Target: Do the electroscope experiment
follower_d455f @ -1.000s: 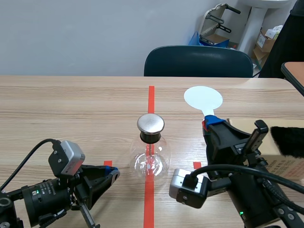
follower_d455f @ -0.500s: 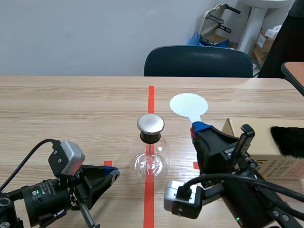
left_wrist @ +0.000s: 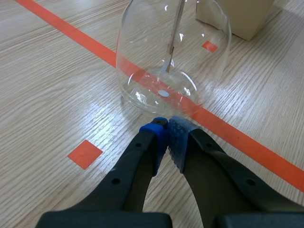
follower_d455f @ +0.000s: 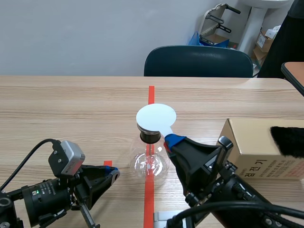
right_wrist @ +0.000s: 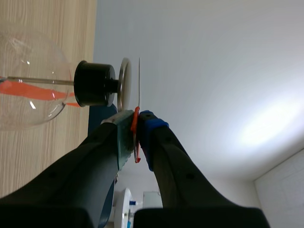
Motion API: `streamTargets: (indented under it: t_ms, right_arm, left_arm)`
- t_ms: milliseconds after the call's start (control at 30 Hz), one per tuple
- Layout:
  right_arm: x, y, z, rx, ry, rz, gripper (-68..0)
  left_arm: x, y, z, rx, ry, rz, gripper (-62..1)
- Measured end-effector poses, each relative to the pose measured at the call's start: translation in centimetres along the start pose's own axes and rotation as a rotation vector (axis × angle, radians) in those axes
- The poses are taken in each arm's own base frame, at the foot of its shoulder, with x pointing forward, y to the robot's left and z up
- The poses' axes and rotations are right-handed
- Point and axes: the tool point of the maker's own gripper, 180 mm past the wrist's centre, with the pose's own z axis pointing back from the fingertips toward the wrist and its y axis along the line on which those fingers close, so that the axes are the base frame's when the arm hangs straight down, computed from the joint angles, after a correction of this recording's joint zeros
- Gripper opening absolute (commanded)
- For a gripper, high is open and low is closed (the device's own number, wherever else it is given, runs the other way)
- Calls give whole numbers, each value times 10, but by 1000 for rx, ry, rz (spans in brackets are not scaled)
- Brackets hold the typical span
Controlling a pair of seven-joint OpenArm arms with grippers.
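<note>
The electroscope, a clear glass flask (follower_d455f: 149, 164) with a black stopper (follower_d455f: 150, 137), stands on the red tape line at mid-table. A white disc paddle (follower_d455f: 156, 117) hovers flat over its metal cap, hiding the cap in the scene view. My right gripper (follower_d455f: 172, 141) is shut on the paddle's thin handle. In the right wrist view, the disc (right_wrist: 139, 83) appears edge-on just beside the metal cap (right_wrist: 124, 85), with the gripper (right_wrist: 136, 126) clamped on the handle. My left gripper (left_wrist: 166, 130) rests shut on nothing on the table, just short of the flask (left_wrist: 173, 61).
A cardboard box (follower_d455f: 256, 147) stands at the right, with a black furry cloth (follower_d455f: 287, 140) on top of it. A dark chair (follower_d455f: 197, 61) stands behind the table's far edge. The box (left_wrist: 237, 16) also appears beyond the flask in the left wrist view.
My right arm has swung left, carrying the white disc from the table's right side to directly over the electroscope's cap. The left arm has not moved.
</note>
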Motion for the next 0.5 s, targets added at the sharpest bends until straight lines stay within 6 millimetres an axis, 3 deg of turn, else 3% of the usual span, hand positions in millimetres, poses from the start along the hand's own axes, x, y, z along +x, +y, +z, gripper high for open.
streamTargets:
  t_ms: [500]
  right_arm:
    - [5, 0, 0, 0, -31, 0, -671]
  left_arm:
    - [0, 0, 0, 0, 0, 0, -569]
